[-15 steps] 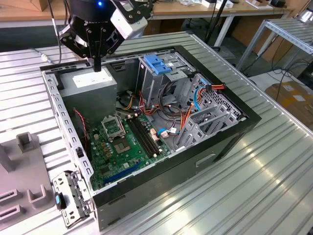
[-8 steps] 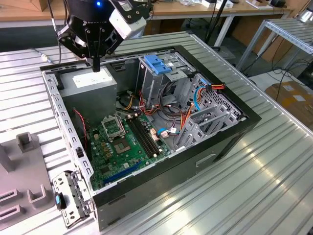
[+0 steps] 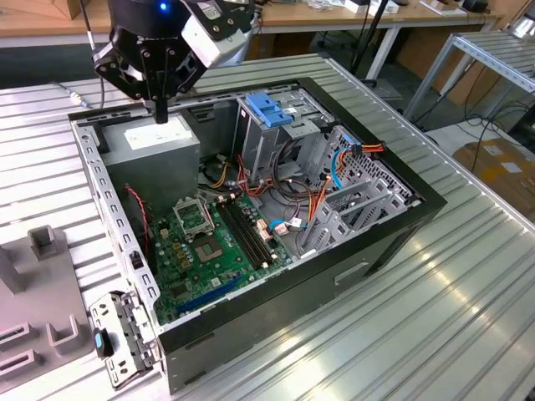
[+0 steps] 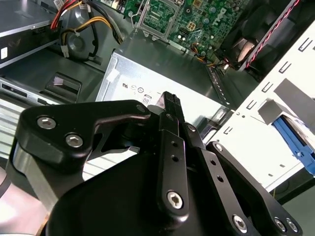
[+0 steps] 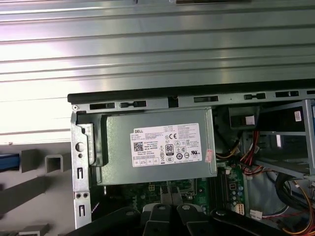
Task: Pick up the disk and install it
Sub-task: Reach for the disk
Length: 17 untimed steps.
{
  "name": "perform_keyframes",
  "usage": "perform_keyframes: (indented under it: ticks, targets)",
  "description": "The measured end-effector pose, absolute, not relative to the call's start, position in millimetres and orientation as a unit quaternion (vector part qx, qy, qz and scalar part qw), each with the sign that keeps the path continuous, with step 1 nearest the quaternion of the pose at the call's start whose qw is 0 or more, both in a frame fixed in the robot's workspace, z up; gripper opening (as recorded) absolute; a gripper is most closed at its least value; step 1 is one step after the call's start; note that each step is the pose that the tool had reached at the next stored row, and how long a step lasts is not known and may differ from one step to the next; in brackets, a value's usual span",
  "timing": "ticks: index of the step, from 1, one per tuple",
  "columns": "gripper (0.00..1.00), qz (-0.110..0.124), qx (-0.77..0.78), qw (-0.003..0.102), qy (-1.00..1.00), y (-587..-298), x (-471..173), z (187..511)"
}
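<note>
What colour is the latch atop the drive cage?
The latch is bright blue, clearest in the exterior view.

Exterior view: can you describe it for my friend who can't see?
A robot's hand, shut and empty, hangs over the grey power supply in an open computer case. Inside are a green circuit board, coloured wires and a blue latch atop a metal cage.

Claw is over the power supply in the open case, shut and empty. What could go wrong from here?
1. The claw hangs close over the power supply; a sideways move at this height may clip the case rim.
2. Loose orange and red cables lie beside the drive cage and could snag anything brought in there.
3. The motherboard lies bare, so a dropped part might damage it.
</note>
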<state>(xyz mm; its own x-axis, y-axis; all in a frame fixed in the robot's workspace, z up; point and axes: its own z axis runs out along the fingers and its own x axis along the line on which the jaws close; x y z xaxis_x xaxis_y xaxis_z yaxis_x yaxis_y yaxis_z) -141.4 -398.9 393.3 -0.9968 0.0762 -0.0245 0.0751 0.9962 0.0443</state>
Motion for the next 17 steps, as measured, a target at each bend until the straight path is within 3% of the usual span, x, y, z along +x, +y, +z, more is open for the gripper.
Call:
perform_keyframes:
  ticks: [17]
  targets:
    - [0.11, 0.022, 0.038, 0.013, 0.999, -398.9, -150.5, 393.3]
